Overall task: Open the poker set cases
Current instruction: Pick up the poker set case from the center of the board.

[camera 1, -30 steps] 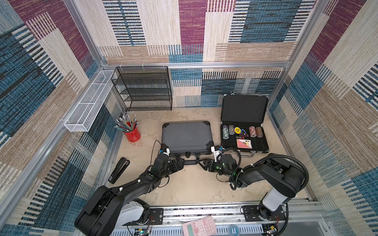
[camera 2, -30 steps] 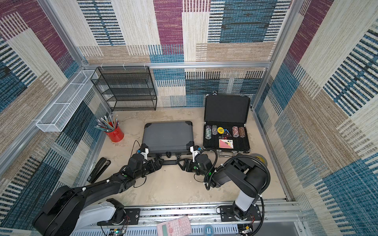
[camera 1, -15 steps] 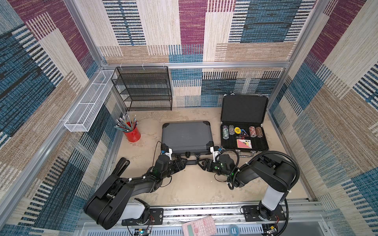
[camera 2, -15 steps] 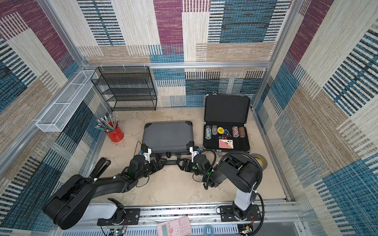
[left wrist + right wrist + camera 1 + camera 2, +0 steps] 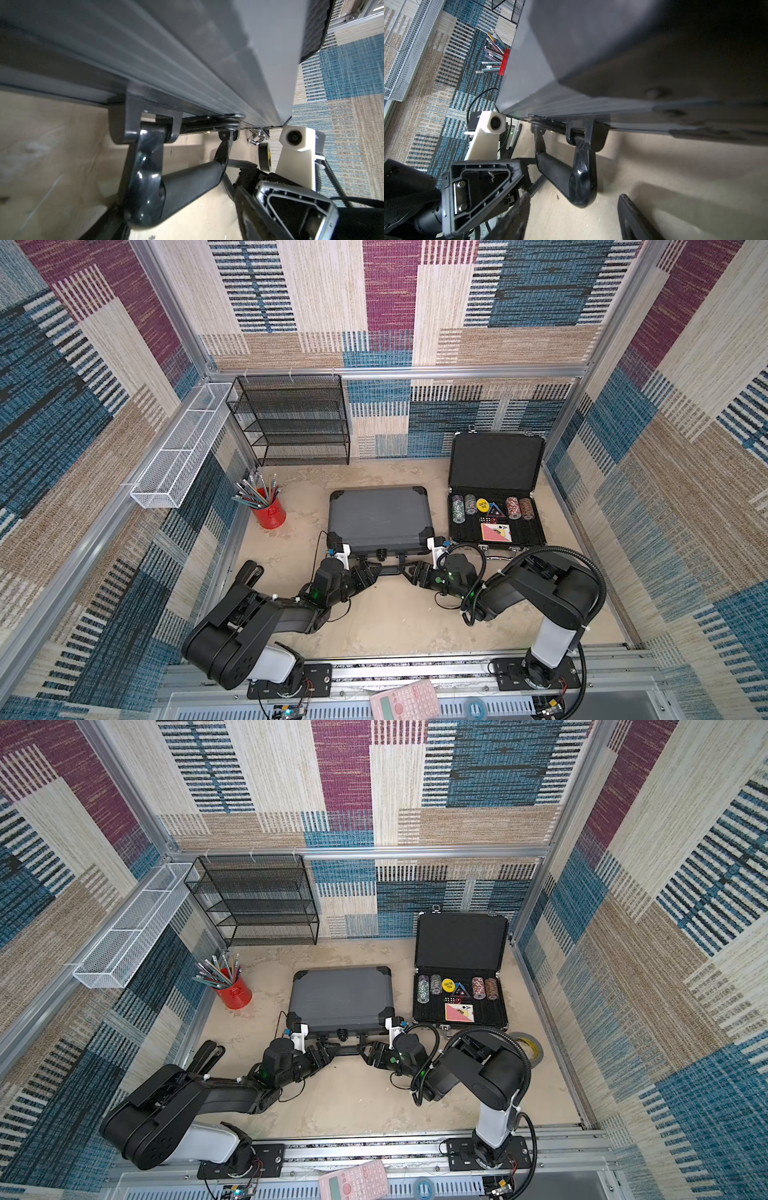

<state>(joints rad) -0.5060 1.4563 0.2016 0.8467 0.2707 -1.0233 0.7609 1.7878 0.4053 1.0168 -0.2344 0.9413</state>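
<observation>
The grey case [image 5: 187,52] looms close, its ribbed side blurred; its black handle [image 5: 187,182] juts from a bracket [image 5: 145,112] over the beige table [image 5: 52,155]. Beyond stand a black tape roll [image 5: 264,159] (yellow label) and a white camera mount [image 5: 295,153].

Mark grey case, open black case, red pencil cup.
grey case [image 5: 380,516], in a top view, lid centre.
open black case [image 5: 496,462], in a top view, lid foam.
red pencil cup [image 5: 272,516], in a top view, outer wall.
</observation>
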